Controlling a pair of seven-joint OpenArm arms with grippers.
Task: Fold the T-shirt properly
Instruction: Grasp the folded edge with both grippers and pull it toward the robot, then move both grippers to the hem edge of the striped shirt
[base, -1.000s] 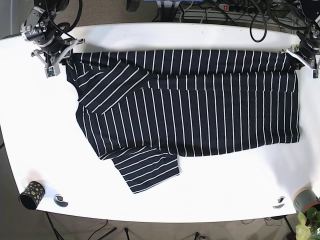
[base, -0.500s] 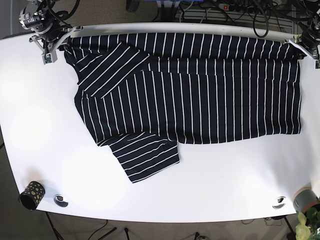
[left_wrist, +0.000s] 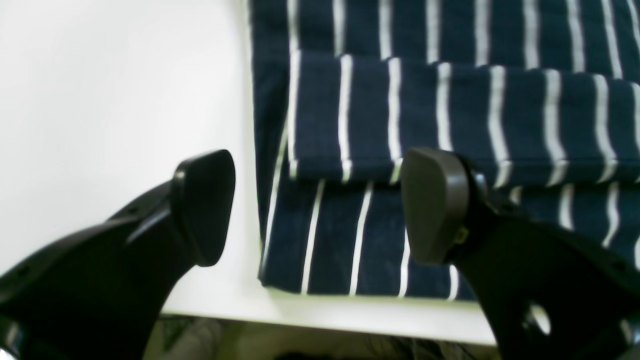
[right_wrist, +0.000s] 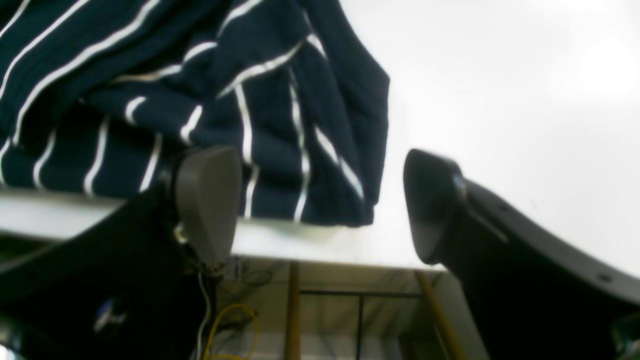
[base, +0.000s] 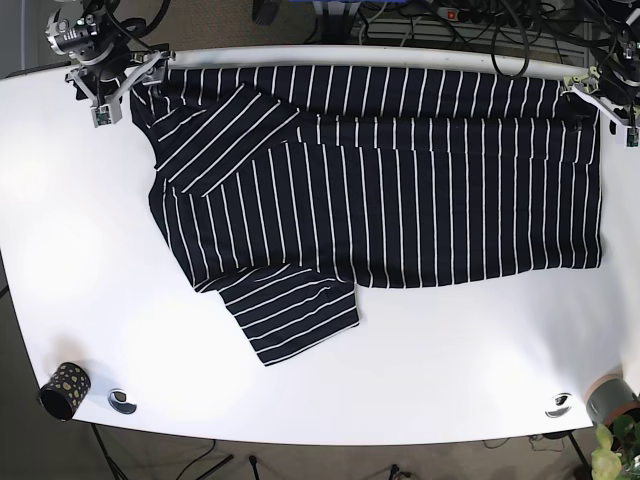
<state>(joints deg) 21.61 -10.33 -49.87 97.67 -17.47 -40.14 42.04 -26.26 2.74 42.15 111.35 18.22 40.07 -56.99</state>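
Note:
The navy T-shirt (base: 400, 190) with white stripes lies flat on the white table (base: 450, 360), its far edge along the table's back edge. One sleeve (base: 215, 130) is folded over the body, and the other (base: 295, 320) sticks out at the front. My left gripper (base: 605, 108) stands open at the shirt's far right corner. In the left wrist view that gripper (left_wrist: 320, 207) straddles the folded hem corner (left_wrist: 350, 240). My right gripper (base: 125, 92) is open at the far left corner. In the right wrist view it (right_wrist: 320, 202) spans the bunched corner (right_wrist: 310, 165).
A black patterned cup (base: 62, 390) stands at the front left, beside a round fitting (base: 121, 401). Another fitting (base: 559, 404), a grey pot (base: 610, 398) and a plant sit at the front right. Cables (base: 450, 20) run behind the table's back edge (right_wrist: 300, 240).
The shirt's far edge was drawn back to the table's rear edge, flattening the body. Both grippers, which were on the far corners, now stand open over them.

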